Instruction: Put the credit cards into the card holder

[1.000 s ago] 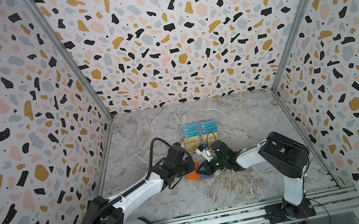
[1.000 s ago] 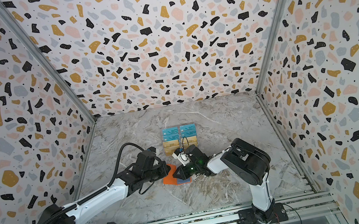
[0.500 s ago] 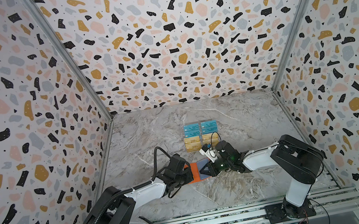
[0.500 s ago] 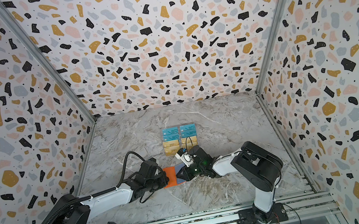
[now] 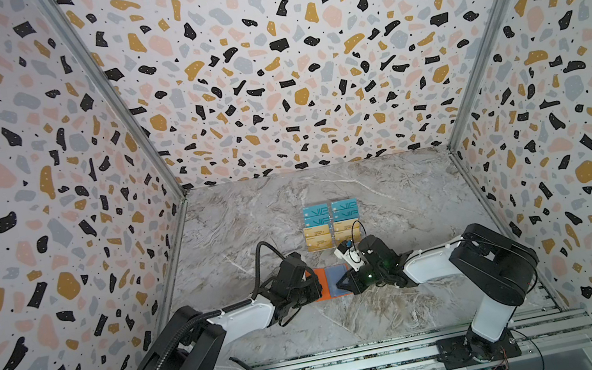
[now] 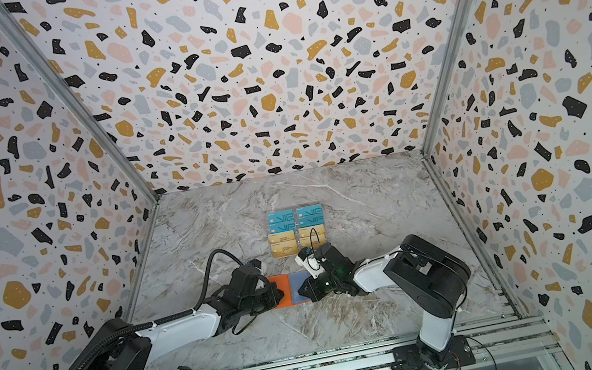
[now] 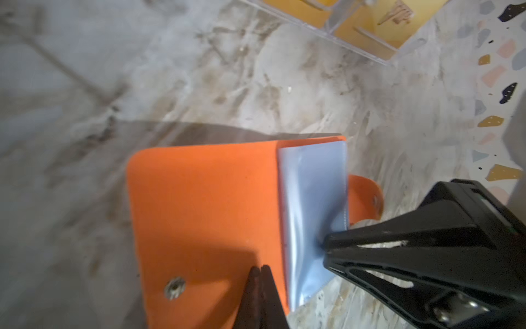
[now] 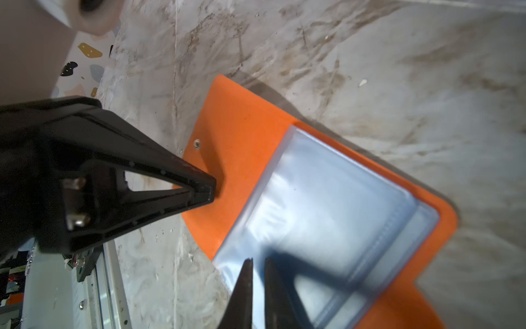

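Top views both show the card holder [image 5: 323,283] lying open and flat on the marble tabletop [image 5: 251,218], near the front, between the two arms. The left pincer [image 5: 316,288] sits on its orange half, the right pincer [image 5: 340,284] on the clear sleeves [image 5: 337,274]. Just behind it the credit cards [image 5: 318,237] lie in two tan-gold columns, with teal VIP cards [image 5: 316,213] beyond them.

Left wrist view: the left pincer is fully closed with nothing in it, and its tips press on the bright orange cover beside a round metal snap stud [image 7: 175,287]. A rounded snap tab [image 7: 367,196] pokes out past the sleeves. Farther off, a clear rack [image 7: 336,38] holds the tan cards.

Right wrist view: the right pincer is nearly closed, with only a thin slit between its fingers, and its tips are on the glossy sleeves. I cannot tell whether a sleeve leaf is caught in that slit.

The holder looks light and floppy and would likely slide on the smooth marble unless one cover stays pinned. The sleeves seem thin, limp and slippery, so the best hold is probably a free edge, lifted gently to open a pocket. The cards look stiff, slick and thin, so they are best taken by an exposed edge rather than flat.
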